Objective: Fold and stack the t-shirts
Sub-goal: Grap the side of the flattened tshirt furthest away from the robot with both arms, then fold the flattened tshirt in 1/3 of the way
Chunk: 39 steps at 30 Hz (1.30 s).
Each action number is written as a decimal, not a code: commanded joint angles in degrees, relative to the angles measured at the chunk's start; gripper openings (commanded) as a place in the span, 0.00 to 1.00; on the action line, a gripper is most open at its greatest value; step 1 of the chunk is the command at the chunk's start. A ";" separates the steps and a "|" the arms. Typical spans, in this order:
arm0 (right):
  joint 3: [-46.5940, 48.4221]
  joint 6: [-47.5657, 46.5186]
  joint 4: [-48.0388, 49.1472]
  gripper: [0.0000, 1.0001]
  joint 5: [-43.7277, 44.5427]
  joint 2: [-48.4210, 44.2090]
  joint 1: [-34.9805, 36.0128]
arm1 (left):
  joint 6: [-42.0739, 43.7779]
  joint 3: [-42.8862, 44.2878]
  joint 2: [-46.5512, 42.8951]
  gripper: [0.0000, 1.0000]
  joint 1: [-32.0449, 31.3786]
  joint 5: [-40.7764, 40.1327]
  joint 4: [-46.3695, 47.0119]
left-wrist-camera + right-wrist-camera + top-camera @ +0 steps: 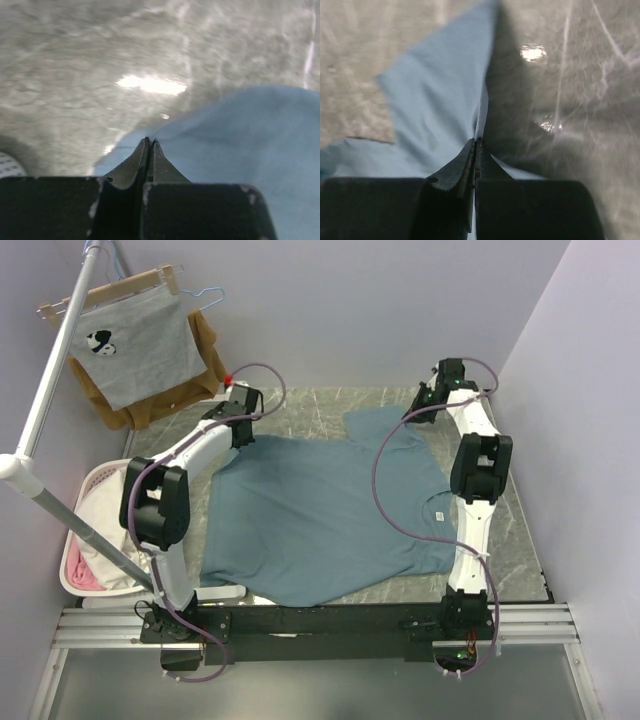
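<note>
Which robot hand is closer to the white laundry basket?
Left. The left gripper pinches the teal t-shirt at its corner on the side of the basket. The right gripper pinches the shirt on the opposite side, away from the basket.

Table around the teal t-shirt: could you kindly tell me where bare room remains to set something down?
Bare table shows along the far edge, between the left hand and right hand, beyond the t-shirt. Another strip runs between the right arm and the right edge. The left side is crowded: left arm, laundry basket.
</note>
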 commanded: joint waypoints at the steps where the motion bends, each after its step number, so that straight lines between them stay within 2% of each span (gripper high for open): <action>1: -3.93 -2.01 2.70 0.00 1.51 -11.94 0.54 | 1.51 0.38 -6.74 0.01 1.12 -0.65 -0.41; 11: -26.45 -1.75 5.86 0.00 8.98 -27.33 0.81 | -0.33 -6.66 -9.56 0.01 1.12 -2.76 -2.26; 21: -47.35 3.52 9.12 0.00 18.20 -43.86 0.90 | -5.78 -10.35 -9.65 0.01 2.79 -6.98 -6.65; 33: -61.07 5.81 7.10 0.00 24.89 -52.92 0.90 | -7.45 -11.40 -8.95 0.01 3.49 -9.00 -12.80; 39: -65.83 6.43 6.75 0.00 26.03 -57.13 1.07 | -6.40 -13.43 -11.58 0.01 3.41 -6.54 -15.17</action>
